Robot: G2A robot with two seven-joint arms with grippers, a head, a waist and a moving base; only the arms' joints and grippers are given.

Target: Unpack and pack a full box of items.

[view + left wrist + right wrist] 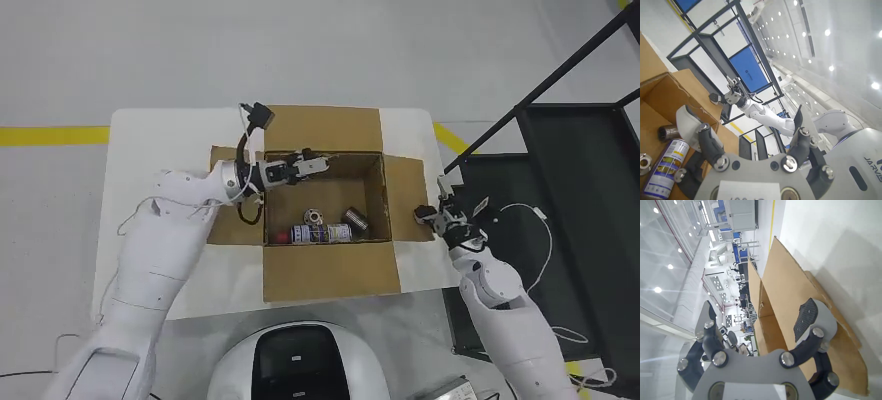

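Left hand (320,160), spread — over far-left box (330,272) corner

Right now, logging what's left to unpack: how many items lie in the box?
3: a spray can along the near wall, a metal fitting behind it, a dark cylinder toward the right wall. The left gripper may hide more.

The brown cardboard box (326,272) looks matt, torn edges rough. The short grey metal sleeve (668,132) gleams; the label-wrapped cylindrical can (664,166) shines glossy.
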